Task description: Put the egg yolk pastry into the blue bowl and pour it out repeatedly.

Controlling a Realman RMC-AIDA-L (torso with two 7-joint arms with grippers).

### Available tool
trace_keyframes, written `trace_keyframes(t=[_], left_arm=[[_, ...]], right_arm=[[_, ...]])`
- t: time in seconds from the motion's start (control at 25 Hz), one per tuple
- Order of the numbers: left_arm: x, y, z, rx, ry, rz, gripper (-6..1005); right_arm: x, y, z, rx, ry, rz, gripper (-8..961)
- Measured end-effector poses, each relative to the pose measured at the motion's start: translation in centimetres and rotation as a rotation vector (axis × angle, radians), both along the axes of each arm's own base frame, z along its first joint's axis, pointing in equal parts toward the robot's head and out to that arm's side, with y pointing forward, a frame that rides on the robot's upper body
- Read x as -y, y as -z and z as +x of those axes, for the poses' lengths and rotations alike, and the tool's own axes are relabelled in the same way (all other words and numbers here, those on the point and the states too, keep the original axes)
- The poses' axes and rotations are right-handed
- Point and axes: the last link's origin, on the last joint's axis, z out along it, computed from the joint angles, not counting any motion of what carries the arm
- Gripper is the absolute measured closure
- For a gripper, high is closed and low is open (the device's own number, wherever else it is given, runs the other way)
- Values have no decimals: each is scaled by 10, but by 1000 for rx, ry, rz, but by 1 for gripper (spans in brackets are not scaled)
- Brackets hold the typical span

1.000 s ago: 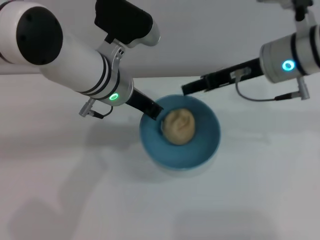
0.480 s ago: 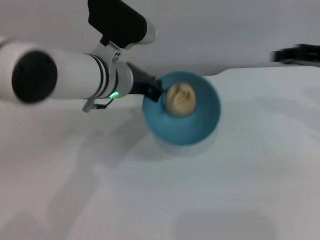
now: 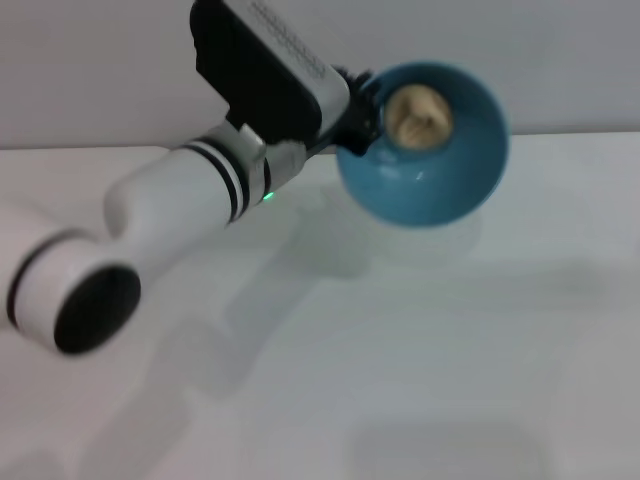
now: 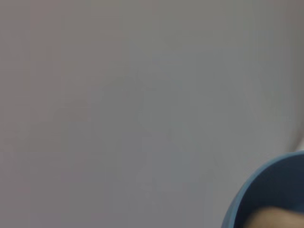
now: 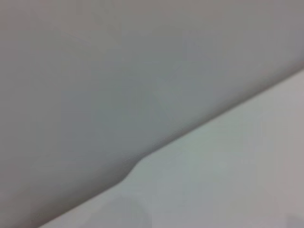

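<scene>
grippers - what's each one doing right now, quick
Left gripper: closed on the rim of the blue bowl, lifted off the table with the pastry inside.
Right gripper: not in view.

Broad white surface across the lower part of the head view, smooth and matte. Soft grey shadows on it, one beneath the raised items and fainter patches toward the near edge. Behind, a plain grey wall, meeting the surface in a straight horizontal line. Same grey wall filling most of the left wrist view; in the right wrist view, wall above a slanting edge of white surface. Light even, diffuse.
</scene>
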Motion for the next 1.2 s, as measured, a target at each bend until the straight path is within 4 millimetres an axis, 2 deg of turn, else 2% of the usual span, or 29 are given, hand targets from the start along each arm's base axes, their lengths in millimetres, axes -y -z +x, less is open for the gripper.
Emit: trace_keyframes(t=[0.2, 0.4, 0.88, 1.08, 1.2], left_arm=[[25, 6, 9, 27, 304, 180, 997], [45, 14, 16, -69, 510, 283, 996], [81, 0, 34, -106, 745, 608, 996], [90, -13, 37, -57, 758, 734, 996], [90, -16, 40, -28, 751, 751, 996]], right_arm=[[3, 11, 6, -23, 12, -31, 693], [0, 15, 4, -29, 3, -43, 697], [0, 17, 2, -40, -2, -49, 707], [0, 19, 2, -57, -2, -50, 711], [0, 19, 2, -60, -3, -48, 713]])
